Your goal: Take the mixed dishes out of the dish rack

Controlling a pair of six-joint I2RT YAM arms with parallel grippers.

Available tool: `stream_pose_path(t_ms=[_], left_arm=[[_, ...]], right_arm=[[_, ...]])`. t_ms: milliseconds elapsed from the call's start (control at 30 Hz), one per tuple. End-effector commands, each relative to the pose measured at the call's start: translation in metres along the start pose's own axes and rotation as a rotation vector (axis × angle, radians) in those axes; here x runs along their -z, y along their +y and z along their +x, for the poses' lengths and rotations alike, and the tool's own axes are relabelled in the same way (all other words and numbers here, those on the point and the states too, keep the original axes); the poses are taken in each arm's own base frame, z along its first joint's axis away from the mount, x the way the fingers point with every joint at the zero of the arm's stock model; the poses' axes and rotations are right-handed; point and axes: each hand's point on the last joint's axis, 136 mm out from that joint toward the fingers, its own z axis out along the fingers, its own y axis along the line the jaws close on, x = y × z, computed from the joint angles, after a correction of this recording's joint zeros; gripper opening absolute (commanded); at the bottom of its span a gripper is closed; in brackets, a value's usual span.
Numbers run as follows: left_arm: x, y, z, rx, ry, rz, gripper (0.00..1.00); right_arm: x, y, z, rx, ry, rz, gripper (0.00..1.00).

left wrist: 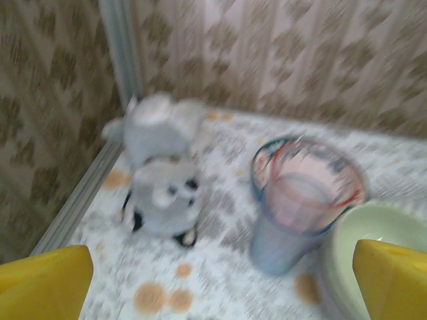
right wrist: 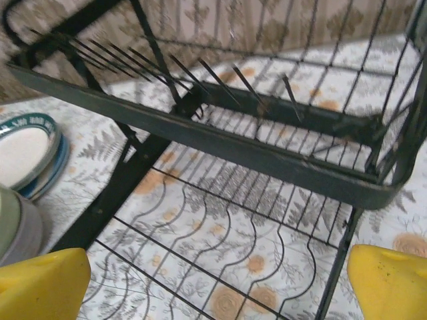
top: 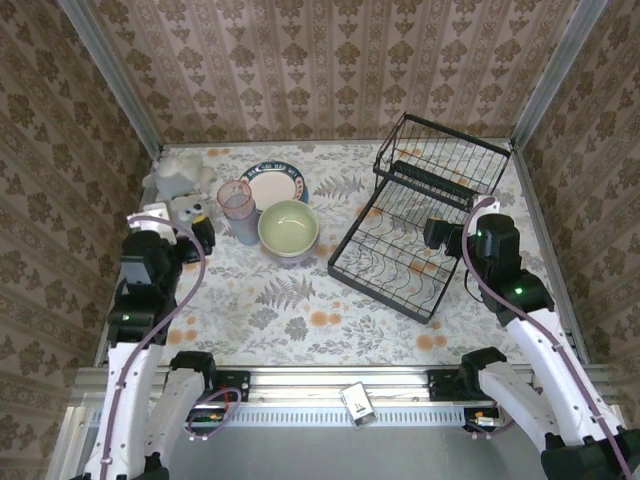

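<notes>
Yellow fingertips (left wrist: 43, 283) of the left gripper (left wrist: 219, 285) are seen spread wide, with nothing held between them, above the table (top: 300, 310) near the grey plush toy (left wrist: 160, 180). Nested translucent cups (left wrist: 300, 200) are stood just beside the pale green bowl (left wrist: 373, 247), with the teal-rimmed plates (top: 275, 185) laid behind them. The right gripper (right wrist: 217, 287) is likewise spread wide and empty, directed at the lower tier of the black wire dish rack (right wrist: 233, 150), which is set at the table's right, apart from the dishes.
</notes>
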Motion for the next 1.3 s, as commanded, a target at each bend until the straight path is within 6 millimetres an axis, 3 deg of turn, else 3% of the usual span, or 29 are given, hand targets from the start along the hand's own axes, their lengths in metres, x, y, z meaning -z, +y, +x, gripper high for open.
stream_pose_path(t_ms=[0,267,467,767,967,1267], left_arm=[[-0.025,0.029,0.029,0.015,0.019,-0.166,1.0],[-0.089,0.042,0.056,-0.021,0.006,-0.268,1.0],[-0.125,0.052,0.066,-0.049,0.027,-0.274,1.0],[-0.147,0.061,0.079,-0.04,-0.035,-0.214,1.0],[-0.164,0.056,0.092,-0.037,-0.029,-0.19,1.0],[-0.167,0.058,0.108,-0.046,-0.061,-0.225,1.0]], right_arm=[[-0.015,-0.001,0.003,-0.047,-0.002,-0.038,1.0],[-0.042,-0.03,0.025,-0.084,0.027,0.019,1.0],[-0.054,-0.035,0.032,-0.082,0.048,0.016,1.0],[-0.07,-0.042,0.037,-0.074,0.038,0.024,1.0],[-0.081,-0.044,0.035,-0.073,0.03,0.028,1.0],[-0.093,-0.047,0.04,-0.038,0.027,0.037,1.0]])
